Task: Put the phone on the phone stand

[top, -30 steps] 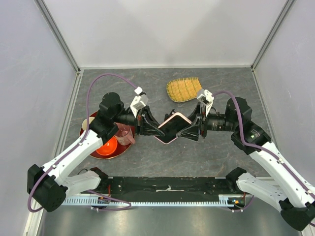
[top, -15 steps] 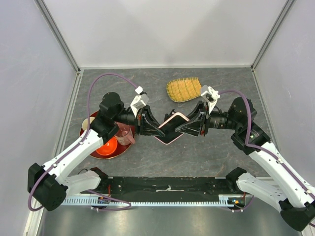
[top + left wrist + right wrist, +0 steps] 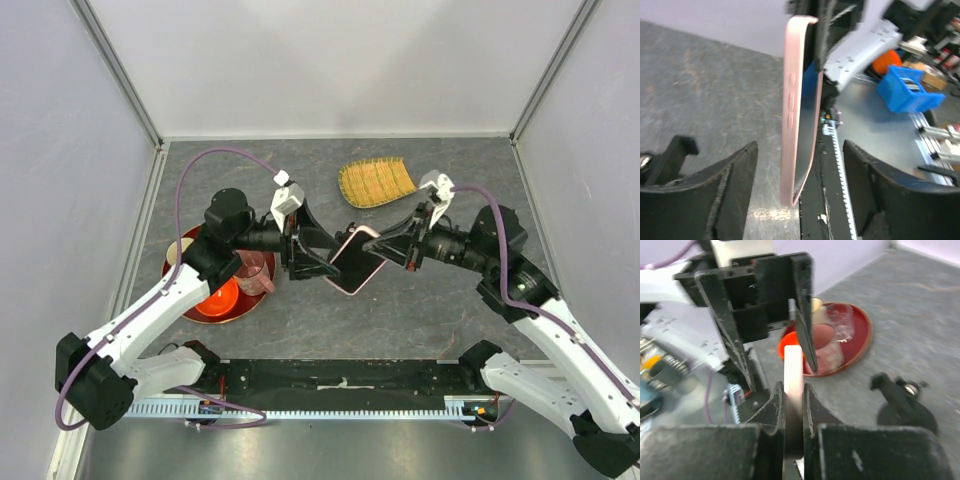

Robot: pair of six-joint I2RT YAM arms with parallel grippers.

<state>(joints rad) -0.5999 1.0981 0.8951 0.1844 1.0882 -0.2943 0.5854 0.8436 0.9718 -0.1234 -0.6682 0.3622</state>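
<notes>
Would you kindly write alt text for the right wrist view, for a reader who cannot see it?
The right claw grips the pale pink phone edge-on above the grey table, with the open left claw straddling the phone's far end. Behind lie a red tray holding a clear cup, and the black phone stand at right.

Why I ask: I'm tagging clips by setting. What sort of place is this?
Probably a robot test booth in a lab: plain pale walls enclose a grey table, two robot arms work on it, and a blue bin sits beyond its edge.

Edge-on phone point(image 3: 799, 115) stands inside the spread left hand point(image 3: 800, 150).
</notes>
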